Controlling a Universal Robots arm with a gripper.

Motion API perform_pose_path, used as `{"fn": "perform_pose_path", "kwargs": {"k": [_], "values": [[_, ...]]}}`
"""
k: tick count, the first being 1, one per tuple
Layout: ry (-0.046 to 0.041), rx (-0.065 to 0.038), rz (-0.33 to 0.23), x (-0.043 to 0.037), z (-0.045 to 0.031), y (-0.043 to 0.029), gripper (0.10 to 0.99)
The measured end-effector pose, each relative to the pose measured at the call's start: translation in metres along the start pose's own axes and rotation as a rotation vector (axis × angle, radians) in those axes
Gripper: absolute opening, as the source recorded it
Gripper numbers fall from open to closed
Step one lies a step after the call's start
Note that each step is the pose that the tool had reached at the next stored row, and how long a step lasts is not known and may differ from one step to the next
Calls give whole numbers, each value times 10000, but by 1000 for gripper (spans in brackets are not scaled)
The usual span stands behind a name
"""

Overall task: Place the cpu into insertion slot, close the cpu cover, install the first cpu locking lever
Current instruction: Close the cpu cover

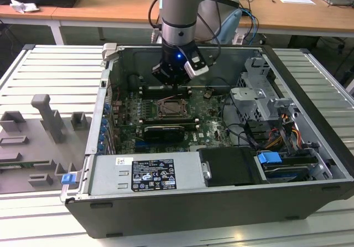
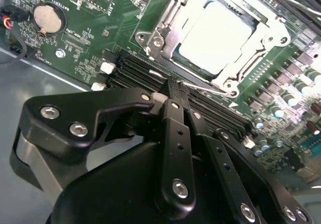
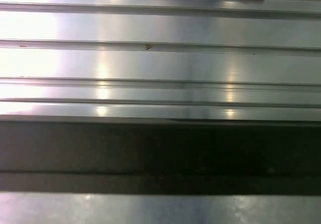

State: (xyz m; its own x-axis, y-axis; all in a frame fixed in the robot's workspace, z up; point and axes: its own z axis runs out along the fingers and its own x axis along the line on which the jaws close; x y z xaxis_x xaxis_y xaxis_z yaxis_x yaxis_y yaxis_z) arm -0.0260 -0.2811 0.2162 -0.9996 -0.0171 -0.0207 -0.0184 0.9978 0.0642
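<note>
The cpu (image 2: 213,35) already sits in its socket with the cpu cover (image 2: 165,30) closed around it, while the end effector (image 2: 173,91), fingers pressed together and holding nothing, hovers beside the thin locking lever (image 2: 210,89).

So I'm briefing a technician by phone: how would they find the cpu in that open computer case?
Start at the open dark grey computer case and look down at the green motherboard on its floor. Near the board's middle, below the black gripper, sits a square silvery metal cover frame. Framed in its opening is the cpu, a flat square chip with a plain pale metal top, unlike the component-studded board around it.
</note>
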Motion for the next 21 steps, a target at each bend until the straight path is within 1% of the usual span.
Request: {"fn": "perform_pose_path", "kwargs": {"k": [7, 11, 17, 21], "values": [[1, 1, 1, -28, 87, -6, 106], [4, 9, 1, -30, 109, -8, 106], [18, 59, 0, -31, 131, -10, 106], [15, 65, 1, -32, 128, -9, 106]]}}
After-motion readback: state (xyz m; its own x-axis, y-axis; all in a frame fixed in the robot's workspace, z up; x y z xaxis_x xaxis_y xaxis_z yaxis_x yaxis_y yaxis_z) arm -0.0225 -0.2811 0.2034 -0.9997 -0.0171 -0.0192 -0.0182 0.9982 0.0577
